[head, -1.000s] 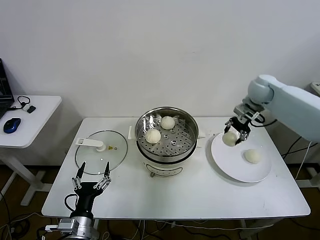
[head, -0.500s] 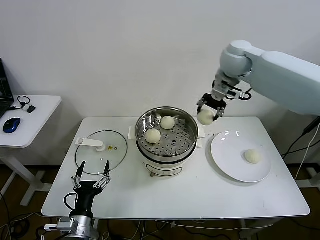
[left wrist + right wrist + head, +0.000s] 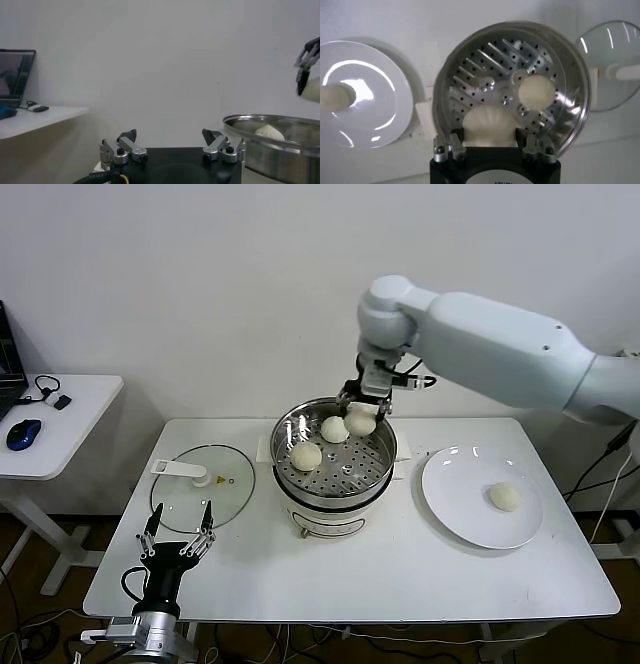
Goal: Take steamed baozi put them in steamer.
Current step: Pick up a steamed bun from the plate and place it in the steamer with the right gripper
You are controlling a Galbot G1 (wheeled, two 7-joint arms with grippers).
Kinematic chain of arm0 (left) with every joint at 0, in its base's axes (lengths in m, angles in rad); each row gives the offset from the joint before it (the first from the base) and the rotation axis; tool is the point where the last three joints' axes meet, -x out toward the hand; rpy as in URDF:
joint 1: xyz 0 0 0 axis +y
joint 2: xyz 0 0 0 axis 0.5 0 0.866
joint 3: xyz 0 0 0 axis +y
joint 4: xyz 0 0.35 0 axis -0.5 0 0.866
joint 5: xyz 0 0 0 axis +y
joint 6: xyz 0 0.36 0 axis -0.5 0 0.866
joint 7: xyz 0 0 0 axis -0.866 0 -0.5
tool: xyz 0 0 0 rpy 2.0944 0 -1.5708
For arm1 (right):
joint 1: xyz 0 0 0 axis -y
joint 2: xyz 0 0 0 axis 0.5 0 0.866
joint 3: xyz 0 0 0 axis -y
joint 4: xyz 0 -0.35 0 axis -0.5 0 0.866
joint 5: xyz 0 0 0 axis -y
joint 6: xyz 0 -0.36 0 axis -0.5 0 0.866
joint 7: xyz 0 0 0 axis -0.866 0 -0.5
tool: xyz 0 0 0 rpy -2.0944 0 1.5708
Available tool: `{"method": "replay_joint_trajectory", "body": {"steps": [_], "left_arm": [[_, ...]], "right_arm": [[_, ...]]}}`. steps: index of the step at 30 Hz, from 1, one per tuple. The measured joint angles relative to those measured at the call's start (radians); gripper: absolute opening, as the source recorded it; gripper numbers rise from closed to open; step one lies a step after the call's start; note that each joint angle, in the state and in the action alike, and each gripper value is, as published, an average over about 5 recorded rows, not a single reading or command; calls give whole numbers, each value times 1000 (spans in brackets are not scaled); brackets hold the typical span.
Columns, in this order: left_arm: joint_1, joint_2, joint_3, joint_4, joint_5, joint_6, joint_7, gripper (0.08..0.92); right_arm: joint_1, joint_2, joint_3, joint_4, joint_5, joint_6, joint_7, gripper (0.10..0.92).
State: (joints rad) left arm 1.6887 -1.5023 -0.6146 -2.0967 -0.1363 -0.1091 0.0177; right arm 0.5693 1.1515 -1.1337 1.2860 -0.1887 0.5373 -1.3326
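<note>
My right gripper [image 3: 361, 414] is shut on a white baozi [image 3: 360, 423] and holds it just over the back right of the steel steamer [image 3: 350, 470]. In the right wrist view the held baozi [image 3: 489, 127] sits between the fingers [image 3: 447, 147], above the steamer's perforated floor [image 3: 485, 65]. Two baozi [image 3: 306, 455] [image 3: 334, 429] lie in the steamer. One more baozi [image 3: 505, 496] lies on the white plate [image 3: 465, 484]. My left gripper [image 3: 178, 536] is open and empty, raised over the table's front left; it shows in its own view [image 3: 172, 142].
The glass lid [image 3: 203, 484] with a white handle lies flat left of the steamer. The steamer's white pot base [image 3: 325, 519] stands mid-table. A side table [image 3: 60, 434] with a mouse is at far left. The left wrist view shows the steamer rim [image 3: 270, 125].
My right arm has carried the baozi up from the plate and leftward to above the steamer's back right. One baozi stays on the plate. The left gripper has barely shifted.
</note>
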Motion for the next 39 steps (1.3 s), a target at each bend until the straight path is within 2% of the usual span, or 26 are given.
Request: {"method": "replay_joint_trajectory", "body": {"steps": [10, 34, 39], "left_arm": [[-1, 1, -3, 0, -4, 3, 0, 823], [0, 2, -3, 5, -5, 4, 0, 823], [0, 2, -3, 7, -6, 4, 0, 823]], "right_arm": [[-86, 64, 1, -19, -47, 21, 5, 653], [-177, 64, -4, -3, -87, 37, 7, 645], [-183, 58, -4, -2, -92, 38, 10, 690]]}}
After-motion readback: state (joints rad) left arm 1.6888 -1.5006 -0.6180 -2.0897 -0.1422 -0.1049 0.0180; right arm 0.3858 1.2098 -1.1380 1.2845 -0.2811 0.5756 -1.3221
